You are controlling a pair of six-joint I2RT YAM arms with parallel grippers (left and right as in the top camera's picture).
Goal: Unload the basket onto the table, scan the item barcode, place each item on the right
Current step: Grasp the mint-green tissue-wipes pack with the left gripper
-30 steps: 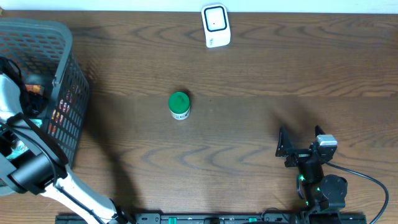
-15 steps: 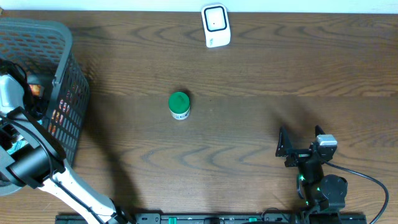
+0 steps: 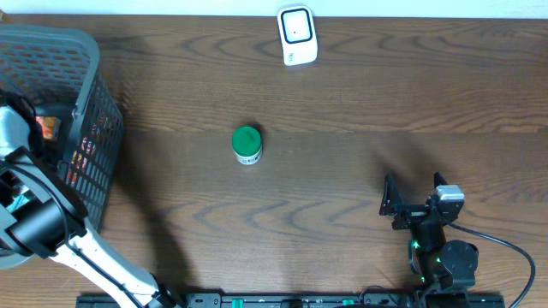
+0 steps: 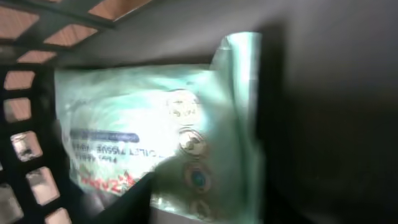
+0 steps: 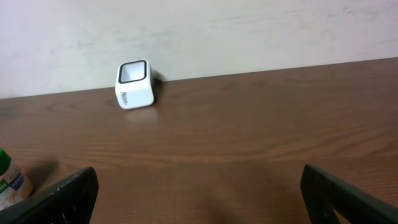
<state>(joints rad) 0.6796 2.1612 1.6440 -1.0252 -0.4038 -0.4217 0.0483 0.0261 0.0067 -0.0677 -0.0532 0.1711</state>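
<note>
Our left gripper [image 3: 15, 190] reaches down inside the grey basket [image 3: 89, 60] at the left edge of the table [image 3: 342, 111]; its wrist view is filled by a blurred pale green packet [image 4: 155, 124] lying by the basket wall, and we cannot tell whether the jaws hold it; our right gripper [image 5: 198, 180] sits near the front edge, jaws spread wide; the white scanner [image 3: 297, 35] stands at the far edge; a green-lidded bottle [image 3: 247, 145] stands mid-table.

The left arm [image 3: 34, 227] stretches forward at the far left, its jaws' state unclear. The right gripper [image 5: 199, 199] is held above the table, spread wide.
</note>
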